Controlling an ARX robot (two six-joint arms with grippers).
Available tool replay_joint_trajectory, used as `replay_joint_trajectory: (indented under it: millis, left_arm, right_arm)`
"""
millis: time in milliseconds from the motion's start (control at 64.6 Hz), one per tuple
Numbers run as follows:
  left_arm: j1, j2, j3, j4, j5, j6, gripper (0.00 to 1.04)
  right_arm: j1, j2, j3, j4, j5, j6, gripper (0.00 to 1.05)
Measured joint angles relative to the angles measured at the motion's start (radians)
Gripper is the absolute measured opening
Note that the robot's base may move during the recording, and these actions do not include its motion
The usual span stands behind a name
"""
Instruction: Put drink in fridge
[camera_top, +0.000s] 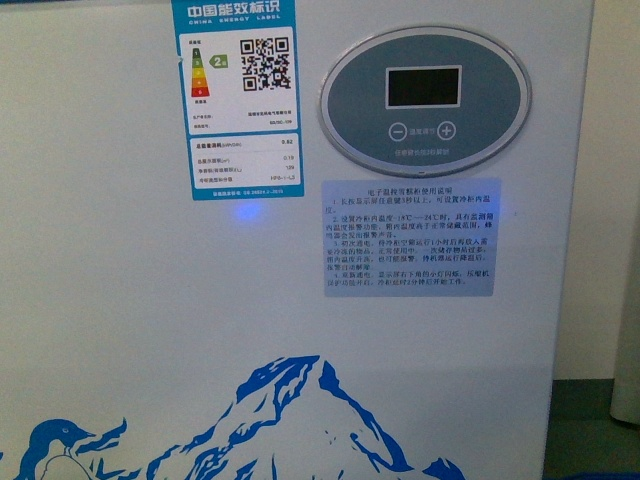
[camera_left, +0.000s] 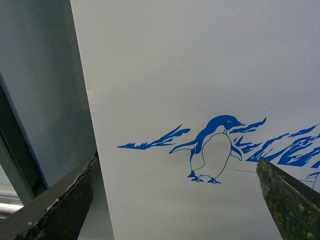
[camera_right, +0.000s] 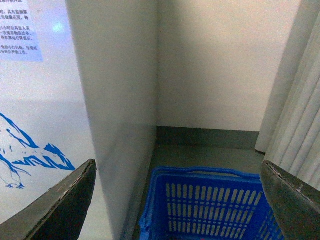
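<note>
The fridge (camera_top: 150, 330) fills the front view as a white wall with an oval grey display (camera_top: 425, 98), an energy label and blue mountain and penguin graphics. No arm shows in the front view. My left gripper (camera_left: 177, 185) is open and empty, facing the fridge front (camera_left: 200, 60) near the blue penguin (camera_left: 212, 150). My right gripper (camera_right: 177, 187) is open and empty, at the fridge's side corner (camera_right: 117, 100), over a blue plastic basket (camera_right: 210, 205). The drink is out of view.
The blue basket stands on the grey floor (camera_right: 200, 152) beside the fridge, near a white wall (camera_right: 220, 65). Pale curtain-like folds (camera_right: 295, 115) hang to one side. A grey cabinet edge (camera_left: 35, 100) stands beside the fridge in the left wrist view.
</note>
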Motion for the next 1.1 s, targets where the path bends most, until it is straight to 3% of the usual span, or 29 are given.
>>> replay_joint_trajectory:
  millis: [93, 139, 279, 341, 418, 697, 1100]
  left_arm:
    - [0.000, 0.000, 0.000, 0.000, -0.001, 0.000, 0.97]
    - [0.000, 0.000, 0.000, 0.000, 0.000, 0.000, 0.97]
    - [0.000, 0.000, 0.000, 0.000, -0.001, 0.000, 0.97]
    - [0.000, 0.000, 0.000, 0.000, 0.000, 0.000, 0.97]
    - [0.000, 0.000, 0.000, 0.000, 0.000, 0.000, 0.97]
    - [0.000, 0.000, 0.000, 0.000, 0.000, 0.000, 0.97]
    - [0.000, 0.000, 0.000, 0.000, -0.001, 0.000, 0.97]
  right_arm:
    - [0.015, 0.137, 0.066, -0.169, 0.183, 0.079, 0.98]
    - [-0.019, 0.228, 0.089, -0.179, 0.196, 0.095, 0.98]
    - [-0.208, 0.571, 0.144, -0.019, 0.037, 0.079, 0.98]
    - [-0.325, 0.810, 0.209, 0.134, -0.055, 0.014, 0.98]
    - [-0.392, 1.084, 0.298, 0.267, -0.125, -0.083, 0.98]
    - [-0.416, 1.628, 0.475, 0.416, -0.168, -0.283, 0.98]
    - [-0.397, 2.235, 0.798, 0.490, -0.172, -0.409, 0.98]
